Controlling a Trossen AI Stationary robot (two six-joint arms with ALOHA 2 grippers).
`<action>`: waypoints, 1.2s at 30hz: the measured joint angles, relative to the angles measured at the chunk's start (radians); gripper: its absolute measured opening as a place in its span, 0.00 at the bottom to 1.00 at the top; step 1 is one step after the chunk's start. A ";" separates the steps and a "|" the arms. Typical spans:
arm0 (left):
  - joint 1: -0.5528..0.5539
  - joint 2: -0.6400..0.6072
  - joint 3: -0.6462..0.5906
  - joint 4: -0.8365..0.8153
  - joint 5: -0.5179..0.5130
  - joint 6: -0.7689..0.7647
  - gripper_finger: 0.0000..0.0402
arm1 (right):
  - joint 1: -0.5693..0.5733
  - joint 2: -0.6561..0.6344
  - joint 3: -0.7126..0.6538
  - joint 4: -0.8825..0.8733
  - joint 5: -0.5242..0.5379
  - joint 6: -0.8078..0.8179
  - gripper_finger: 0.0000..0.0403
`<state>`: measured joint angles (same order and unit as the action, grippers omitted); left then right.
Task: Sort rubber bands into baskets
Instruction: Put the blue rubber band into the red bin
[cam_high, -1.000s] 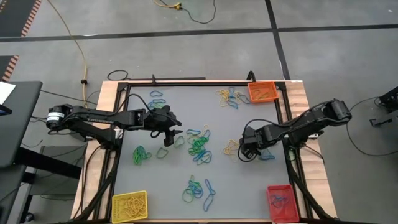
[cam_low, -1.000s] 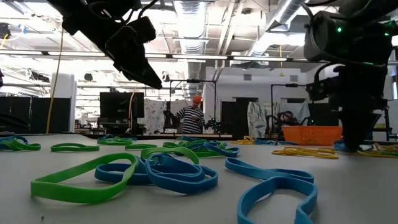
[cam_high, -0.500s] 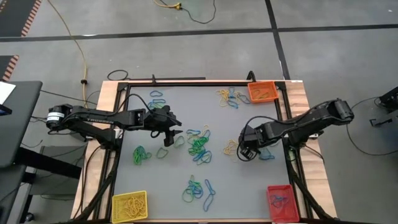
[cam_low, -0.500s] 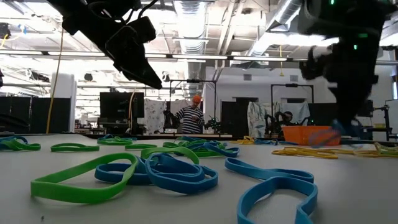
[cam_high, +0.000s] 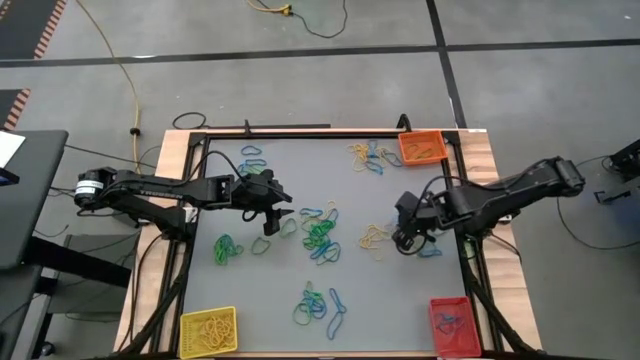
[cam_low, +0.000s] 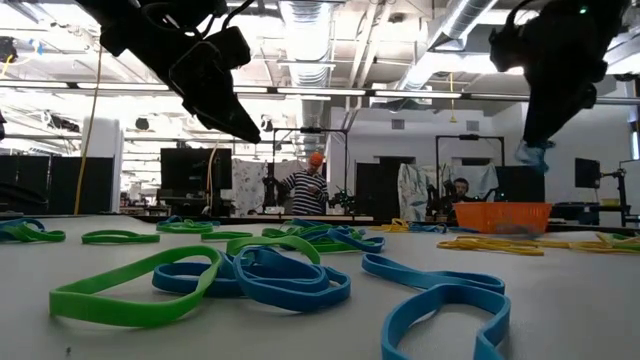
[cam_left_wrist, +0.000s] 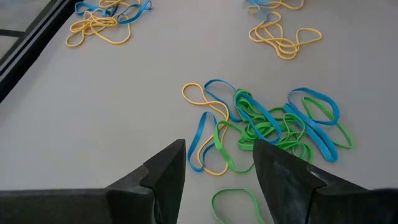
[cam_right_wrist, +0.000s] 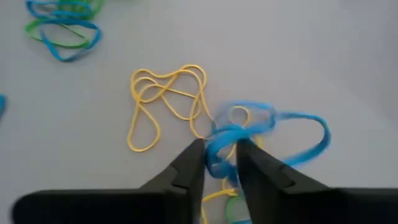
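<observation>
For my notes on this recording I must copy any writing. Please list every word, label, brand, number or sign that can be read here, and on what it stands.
None can be read.
Left arm: a pale mark runs along its link in the high view, too small to read.
Orange basket, yellow basket, red basket: no writing shows.
Room behind the table, low view: no legible sign.

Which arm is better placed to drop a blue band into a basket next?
Right: its fingers already pinch a blue band, lifted off the table; the left gripper hangs open and empty.
</observation>
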<state>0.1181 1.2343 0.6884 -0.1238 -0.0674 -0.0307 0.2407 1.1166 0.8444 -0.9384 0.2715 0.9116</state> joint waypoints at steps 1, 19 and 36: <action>0.000 0.000 0.000 0.000 0.000 0.000 0.44 | 0.006 -0.003 0.000 0.000 0.000 0.005 0.37; 0.000 0.000 0.000 0.000 0.000 0.000 0.44 | 0.058 0.137 -0.001 0.046 0.022 -0.019 0.45; 0.000 0.000 0.000 0.000 0.000 0.000 0.44 | 0.023 0.415 -0.016 0.169 -0.026 -0.105 0.44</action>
<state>0.1181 1.2343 0.6884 -0.1238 -0.0677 -0.0307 0.2641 1.5314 0.8284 -0.7689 0.2454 0.8068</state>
